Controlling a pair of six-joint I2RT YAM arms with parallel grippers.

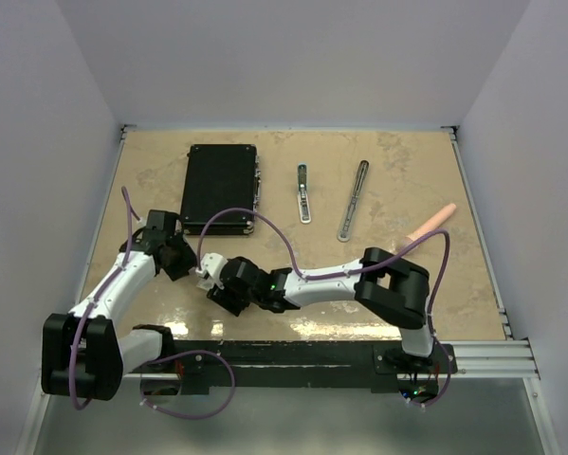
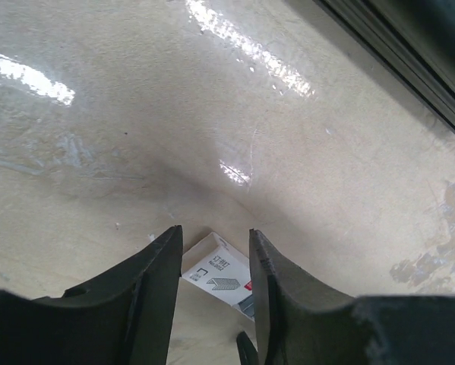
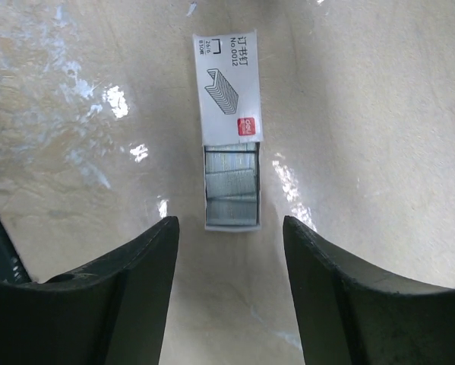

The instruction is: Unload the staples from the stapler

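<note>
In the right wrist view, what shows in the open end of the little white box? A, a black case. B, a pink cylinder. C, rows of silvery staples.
C: the box is slid partly open, and staples fill the exposed tray.

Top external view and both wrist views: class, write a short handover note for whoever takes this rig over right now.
Left gripper: open, empty, pointing at the white staple box.
Right gripper: open, empty, above the same box.
Staples sit in the box's slid-out tray.
Stapler lies apart in two pieces at the far side: short bar, long rail.
Any staples in the rail: cannot tell.
To do, likely: check the rail, shut the box.
</note>
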